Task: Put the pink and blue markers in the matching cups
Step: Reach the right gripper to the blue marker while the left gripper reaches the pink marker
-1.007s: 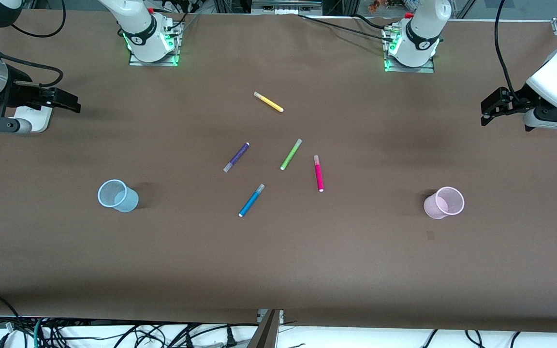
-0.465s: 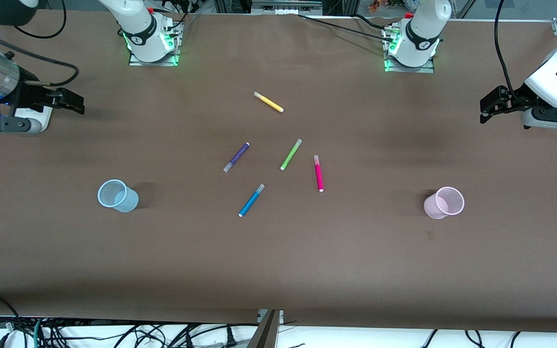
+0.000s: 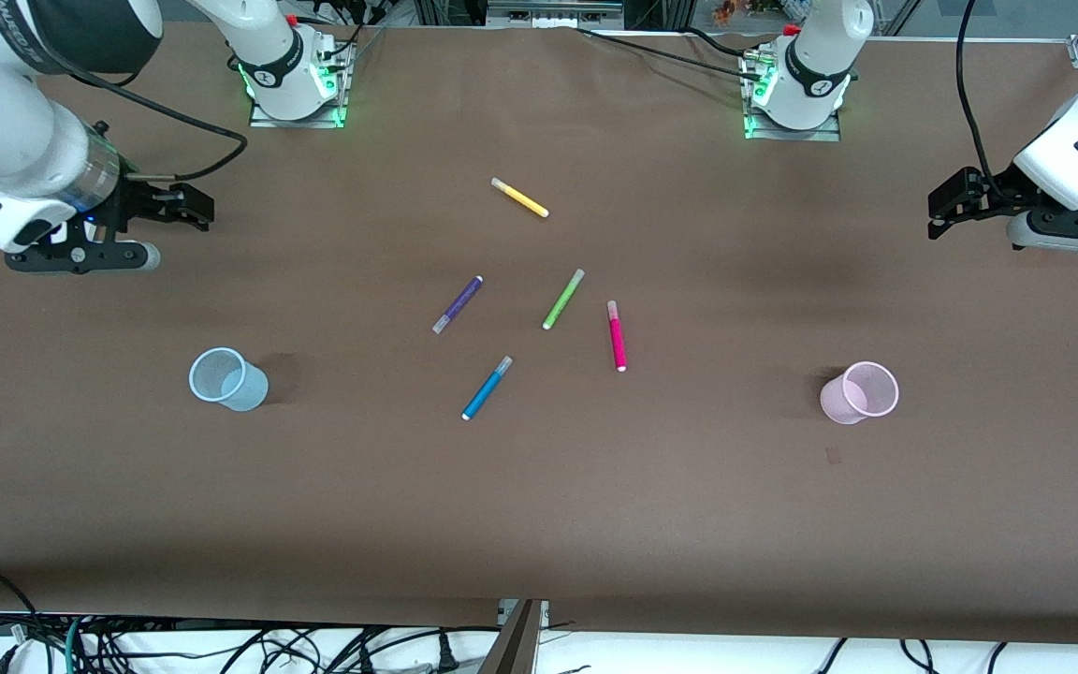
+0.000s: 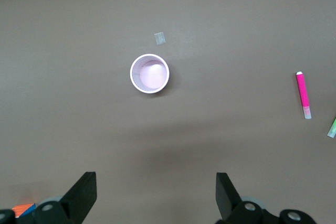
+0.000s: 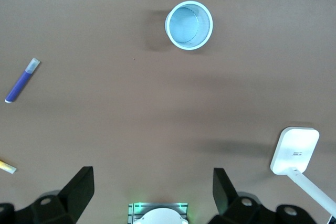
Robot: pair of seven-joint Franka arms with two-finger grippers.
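Pink marker [image 3: 617, 335] and blue marker [image 3: 487, 388] lie well apart from both tools.

Brown table covering [image 3: 539, 505]: fills nearly the whole front view. Yellow marker [image 3: 519, 197]: upper centre of the frame, lying flat and aslant, well apart from the others. Purple marker [image 3: 458, 304] and lime-green marker [image 3: 563, 299]: centre of the frame, near each other but not touching, both slanted the same way, pale caps at opposite ends. Small pale square patch [image 3: 833, 456]: on the covering, below mid-height of the frame. Tangle of dark cables [image 3: 221, 646]: along the bottom edge, below the table's front rim. White flat device [image 5: 295, 151]: seen in the right wrist view only.
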